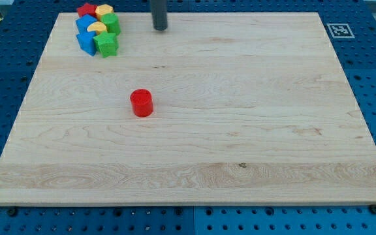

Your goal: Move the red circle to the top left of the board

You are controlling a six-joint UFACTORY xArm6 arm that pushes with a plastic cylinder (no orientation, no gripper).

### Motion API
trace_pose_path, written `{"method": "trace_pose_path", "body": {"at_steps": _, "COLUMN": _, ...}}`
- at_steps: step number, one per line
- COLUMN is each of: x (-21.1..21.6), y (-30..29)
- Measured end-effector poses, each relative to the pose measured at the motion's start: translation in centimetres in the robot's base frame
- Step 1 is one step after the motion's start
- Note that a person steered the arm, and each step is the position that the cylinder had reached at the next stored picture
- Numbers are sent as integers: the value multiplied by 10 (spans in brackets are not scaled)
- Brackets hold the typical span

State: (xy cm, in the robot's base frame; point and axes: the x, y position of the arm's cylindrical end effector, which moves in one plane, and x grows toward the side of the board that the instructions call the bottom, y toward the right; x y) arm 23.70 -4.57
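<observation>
My tip (pixel 160 28), a bare rod end effector holding nothing, is well behind the red circle (pixel 141 103), touching no block.

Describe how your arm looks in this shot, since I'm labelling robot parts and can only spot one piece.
Only the lower part of my rod shows: a straight, dark grey cylinder, plain and smooth, entering from the view's top edge. My tip is its blunt, rounded end. No cables, markings or joints are visible; the rest of the arm is out of frame.
</observation>
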Motion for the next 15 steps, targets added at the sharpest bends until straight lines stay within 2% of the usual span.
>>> {"method": "trace_pose_path", "body": {"at_steps": 2, "x": 1, "y": 20}}
{"method": "trace_pose_path", "body": {"at_steps": 4, "x": 66, "y": 137}}
{"method": "trace_pose_path", "body": {"at_steps": 6, "x": 69, "y": 139}}
{"method": "trace_pose_path", "body": {"at_steps": 7, "x": 98, "y": 111}}
{"method": "trace_pose_path", "body": {"at_steps": 8, "x": 147, "y": 58}}
{"method": "trace_pose_path", "body": {"at_steps": 10, "x": 180, "y": -94}}
{"method": "trace_pose_path", "body": {"at_steps": 11, "x": 220, "y": -122}}
{"method": "trace_pose_path", "body": {"at_steps": 12, "x": 244, "y": -89}}
{"method": "trace_pose_path", "body": {"at_steps": 14, "x": 191, "y": 87}}
{"method": "trace_pose_path", "body": {"at_steps": 15, "x": 200, "y": 82}}
